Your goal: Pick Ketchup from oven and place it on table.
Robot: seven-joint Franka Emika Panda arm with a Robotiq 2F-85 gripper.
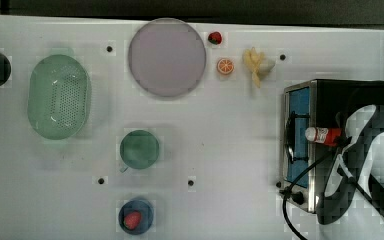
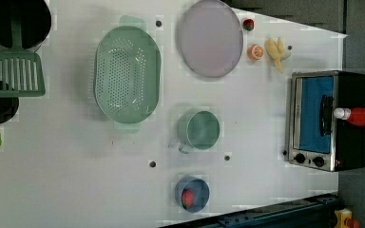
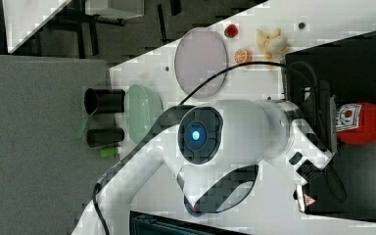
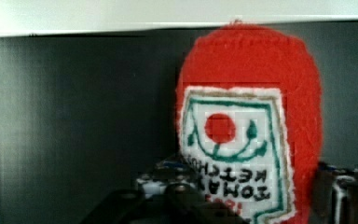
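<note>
Tool [image 4: 242,196] straddles the ketchup [image 1: 323,135] lying on top of the oven [image 2: 349,95]; grip state unclear, can't tell if clamped.

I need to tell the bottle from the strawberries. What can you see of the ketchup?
The ketchup is a slim red bottle with a white cap and a white label bearing a red tomato drawing. It lies on its side atop the black oven, cap toward the glass door. The gripper straddles its body; contact isn't clear.
</note>
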